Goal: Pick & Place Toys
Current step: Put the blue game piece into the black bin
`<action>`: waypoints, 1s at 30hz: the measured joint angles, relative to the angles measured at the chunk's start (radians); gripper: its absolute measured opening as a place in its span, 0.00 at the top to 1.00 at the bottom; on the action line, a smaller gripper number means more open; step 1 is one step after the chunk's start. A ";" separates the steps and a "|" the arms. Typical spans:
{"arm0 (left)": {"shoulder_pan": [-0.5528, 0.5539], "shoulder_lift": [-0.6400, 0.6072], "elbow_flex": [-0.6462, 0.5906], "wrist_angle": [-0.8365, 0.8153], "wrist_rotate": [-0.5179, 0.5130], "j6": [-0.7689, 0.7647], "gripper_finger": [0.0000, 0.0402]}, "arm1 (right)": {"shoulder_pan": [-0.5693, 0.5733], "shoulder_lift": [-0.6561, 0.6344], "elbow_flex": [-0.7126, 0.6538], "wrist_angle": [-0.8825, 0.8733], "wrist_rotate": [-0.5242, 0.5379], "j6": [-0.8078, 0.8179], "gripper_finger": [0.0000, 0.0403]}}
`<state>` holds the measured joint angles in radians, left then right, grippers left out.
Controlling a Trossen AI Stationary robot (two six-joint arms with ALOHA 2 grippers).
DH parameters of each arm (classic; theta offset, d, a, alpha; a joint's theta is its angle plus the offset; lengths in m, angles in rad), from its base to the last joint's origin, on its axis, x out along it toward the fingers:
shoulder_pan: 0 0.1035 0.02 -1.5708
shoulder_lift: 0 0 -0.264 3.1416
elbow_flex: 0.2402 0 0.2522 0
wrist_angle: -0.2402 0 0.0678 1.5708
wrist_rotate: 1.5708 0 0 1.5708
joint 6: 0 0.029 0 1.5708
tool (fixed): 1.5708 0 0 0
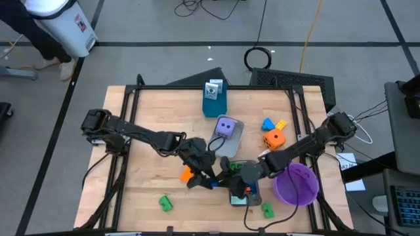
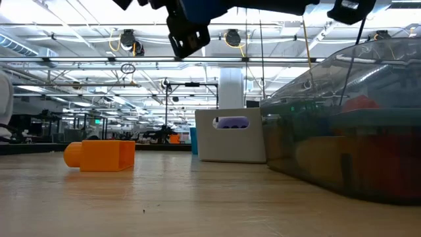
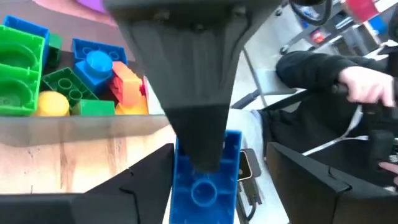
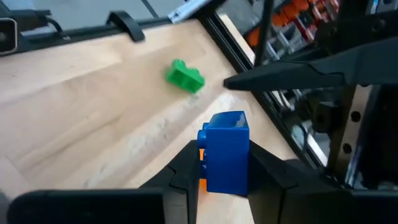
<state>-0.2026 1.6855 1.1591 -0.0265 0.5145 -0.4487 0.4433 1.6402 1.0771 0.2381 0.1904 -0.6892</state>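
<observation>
While clamped by the right end effector [image 4: 225,163] — blue brick [image 4: 225,152] | studded, upright | left end effector [image 3: 199,180] released

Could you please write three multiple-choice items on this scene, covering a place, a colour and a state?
1. Where does the purple die lie?
A. in the purple bowl
B. in a grey tray
C. on the bare table

2. What colour is the brick in the right gripper?
A. green
B. yellow
C. blue

3. The left gripper is:
A. open
B. shut on a green brick
C. shut on the orange die

Answers: 1 B, the high view shows it in the tray. 2 C, the right wrist view shows blue. 3 A, its fingers stand apart.
</observation>
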 joint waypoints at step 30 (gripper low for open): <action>-0.031 0.000 -0.001 0.037 -0.463 0.209 0.33 | 0.155 -0.208 -0.131 -0.602 -0.002 0.859 0.79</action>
<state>-0.2333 1.6859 1.1584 0.0109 0.0513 -0.2397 0.5985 1.4322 0.9461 -0.3634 0.1888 0.1699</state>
